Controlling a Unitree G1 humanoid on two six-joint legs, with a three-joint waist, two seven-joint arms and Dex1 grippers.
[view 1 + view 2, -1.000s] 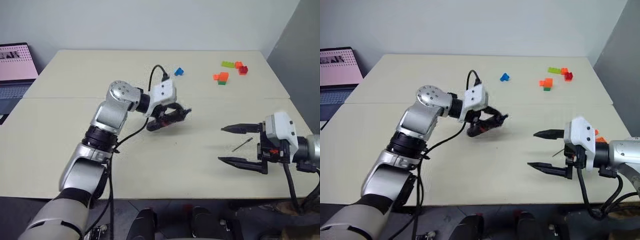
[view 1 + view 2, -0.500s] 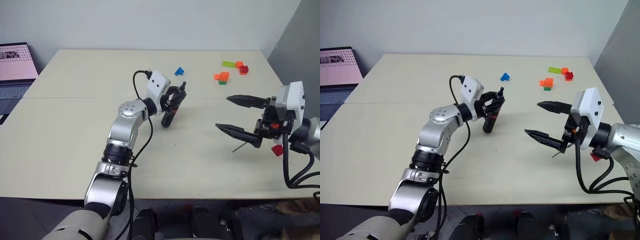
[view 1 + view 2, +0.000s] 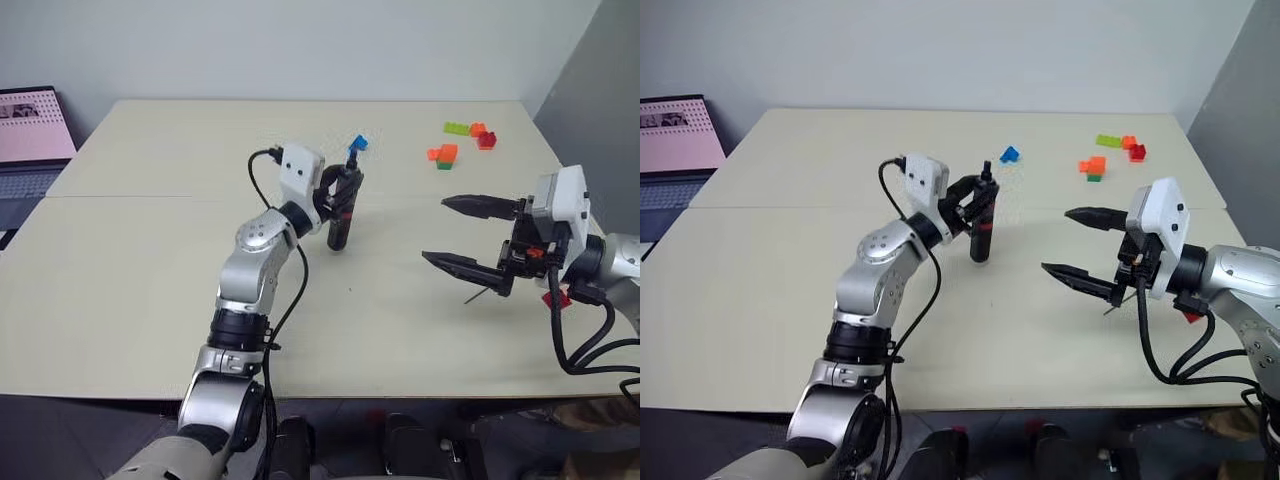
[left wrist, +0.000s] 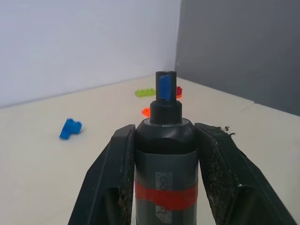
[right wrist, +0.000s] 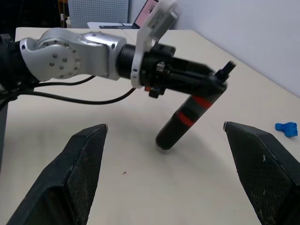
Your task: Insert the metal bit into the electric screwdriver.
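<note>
Head stereo pair overlooks the table [image 3: 150,300]; wrist cameras sit close.

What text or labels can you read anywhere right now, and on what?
None can be read.
Electric screwdriver, in the shut left gripper: pale marks on the grey label above its red band, too blurred to read.
Laptop at the table's far left edge: a pink screen with dark marks, too small to read.

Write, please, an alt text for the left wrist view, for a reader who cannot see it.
The left tool is shut on the electric screwdriver, a dark body with a red band and a small blue tip, held upright over the beige table. Behind it lie a blue brick and other small coloured bricks.
</note>
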